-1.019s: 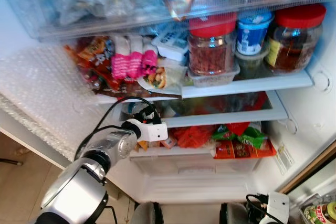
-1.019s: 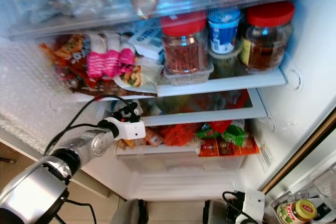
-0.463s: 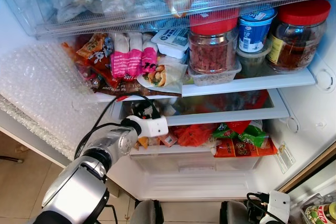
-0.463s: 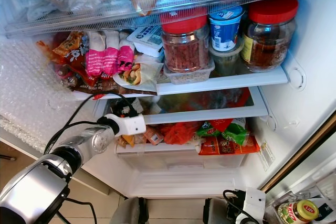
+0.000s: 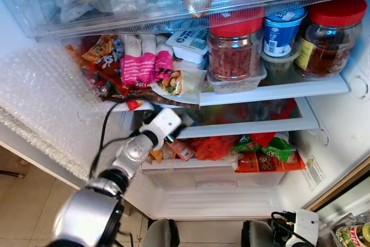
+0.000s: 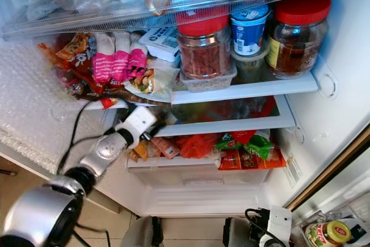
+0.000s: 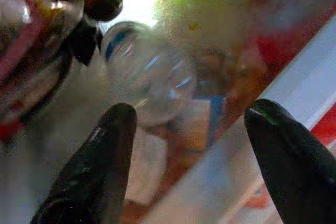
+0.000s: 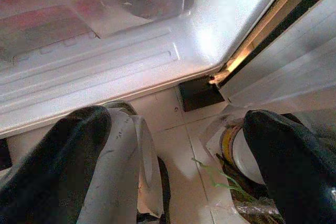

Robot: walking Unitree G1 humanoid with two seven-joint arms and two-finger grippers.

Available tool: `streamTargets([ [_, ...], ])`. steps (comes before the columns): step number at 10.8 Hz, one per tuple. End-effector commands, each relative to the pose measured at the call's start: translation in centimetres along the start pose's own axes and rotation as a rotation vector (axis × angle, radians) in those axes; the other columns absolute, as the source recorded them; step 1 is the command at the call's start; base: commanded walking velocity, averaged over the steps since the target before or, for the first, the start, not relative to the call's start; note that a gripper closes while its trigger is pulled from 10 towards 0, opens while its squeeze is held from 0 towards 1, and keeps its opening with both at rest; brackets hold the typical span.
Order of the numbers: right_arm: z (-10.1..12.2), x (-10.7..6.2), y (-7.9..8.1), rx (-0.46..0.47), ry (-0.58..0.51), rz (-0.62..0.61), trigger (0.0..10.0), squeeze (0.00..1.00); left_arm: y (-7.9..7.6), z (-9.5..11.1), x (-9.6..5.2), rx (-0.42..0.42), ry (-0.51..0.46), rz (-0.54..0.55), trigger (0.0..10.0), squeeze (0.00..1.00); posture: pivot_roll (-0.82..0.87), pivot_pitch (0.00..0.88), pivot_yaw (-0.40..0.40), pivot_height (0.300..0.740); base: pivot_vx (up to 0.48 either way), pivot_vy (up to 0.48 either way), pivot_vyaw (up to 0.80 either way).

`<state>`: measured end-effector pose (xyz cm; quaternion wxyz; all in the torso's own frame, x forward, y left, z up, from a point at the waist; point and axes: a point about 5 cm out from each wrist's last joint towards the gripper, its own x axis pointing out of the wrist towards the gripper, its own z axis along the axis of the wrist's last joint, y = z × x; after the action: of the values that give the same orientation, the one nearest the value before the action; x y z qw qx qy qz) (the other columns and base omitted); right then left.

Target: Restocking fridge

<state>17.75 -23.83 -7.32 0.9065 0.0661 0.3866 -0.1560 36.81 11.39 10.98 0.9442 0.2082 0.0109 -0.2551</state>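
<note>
While the silver left arm reaches into the open white fridge (image 5: 324,137), its left gripper (image 7: 191,129) sits at the left end of the glass middle shelf (image 5: 248,128), the fingers themselves hidden behind the white wrist housing in the head views. In the wrist view the two black fingers stand wide apart with nothing between them, pointing at a blurred clear rounded container (image 7: 147,72) whose kind is hard to make out. On the shelf above stand a red-lidded clear jar (image 5: 234,47) and a blue-and-white tub (image 5: 281,27). The right gripper (image 8: 178,145) hangs low by the tiled floor, fingers spread and empty, a yellow-lidded jar (image 6: 329,232) half cut off nearby.
</note>
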Motion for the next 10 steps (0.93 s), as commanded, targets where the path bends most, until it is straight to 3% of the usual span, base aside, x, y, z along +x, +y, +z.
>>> streamTargets([
  [1,-2.9,-0.7,-0.3,0.000,0.123,-0.011,10.0,0.00,0.9,-1.3,-0.8,-0.123,0.037,0.044,10.0,0.00,-0.02,0.106,0.151,0.614,0.000,0.000,0.00],
  [2,-2.9,-0.7,-0.3,-0.002,0.123,-0.008,10.0,0.00,1.0,-1.6,-1.1,-0.219,0.021,0.062,10.0,0.00,-0.02,0.104,0.149,0.614,0.000,0.000,0.00],
  [3,-2.8,-0.7,-0.3,-0.004,0.123,-0.006,10.0,0.00,0.8,-1.9,-1.3,-0.237,0.015,0.048,10.0,0.00,-0.01,0.103,0.146,0.614,0.000,0.000,0.00],
  [5,-2.7,-0.7,-0.4,-0.008,0.121,-0.005,10.0,0.00,0.4,-2.0,-1.5,-0.212,-0.001,-0.001,10.0,0.00,-0.01,0.104,0.145,0.614,0.000,0.000,0.00],
  [10,-2.6,-0.7,-0.5,-0.013,0.126,-0.003,10.0,0.00,-0.3,-2.6,-2.5,-0.197,-0.051,-0.002,10.0,0.00,0.01,0.099,0.137,0.614,0.000,0.000,0.00],
])
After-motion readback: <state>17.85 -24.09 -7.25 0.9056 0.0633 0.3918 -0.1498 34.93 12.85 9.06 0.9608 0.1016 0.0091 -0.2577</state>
